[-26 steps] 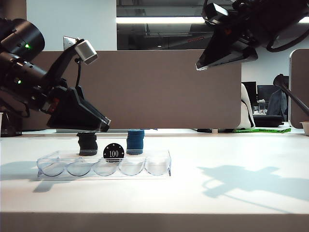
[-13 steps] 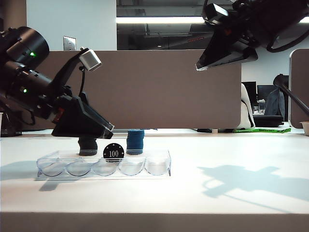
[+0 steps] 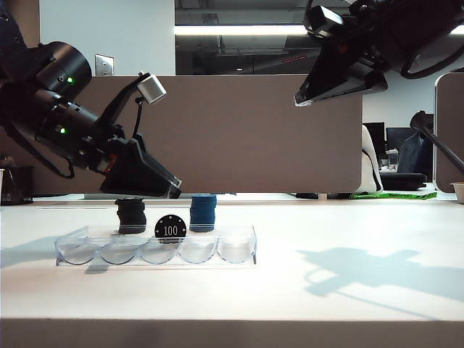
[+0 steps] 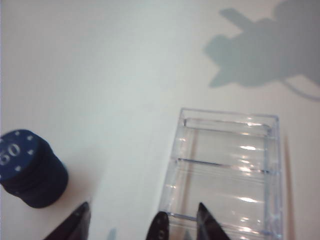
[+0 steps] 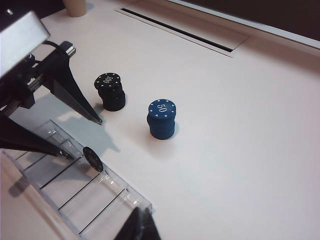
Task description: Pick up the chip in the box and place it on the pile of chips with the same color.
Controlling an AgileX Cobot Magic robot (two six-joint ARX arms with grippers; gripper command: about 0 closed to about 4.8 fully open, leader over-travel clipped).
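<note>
The black chip (image 3: 171, 227) marked "100" stands on edge in a groove of the clear box (image 3: 235, 250). In the right wrist view the chip (image 5: 93, 159) leans at the box (image 5: 100, 195) rim. My left gripper (image 3: 176, 192) hovers open just above it. One of its fingers (image 5: 62, 152) ends close beside the chip, the other points toward the black pile (image 5: 111, 91). In the left wrist view the chip's edge (image 4: 160, 227) shows between the spread tips of the left gripper (image 4: 142, 222). The black pile (image 3: 131, 215) stands behind the box. My right gripper (image 3: 301, 98) hangs high and shut, and its tips (image 5: 140, 226) hold nothing.
A blue chip stack (image 3: 203, 212) marked "50" stands right of the black pile, behind the box; it also shows in the wrist views (image 4: 32, 167) (image 5: 162, 118). A brown partition runs along the back. A cup (image 5: 76, 7) sits at the far table edge.
My left arm has swung rightward, bringing its open fingers closer over the chip. The chip, both stacks and the right arm have stayed put.
</note>
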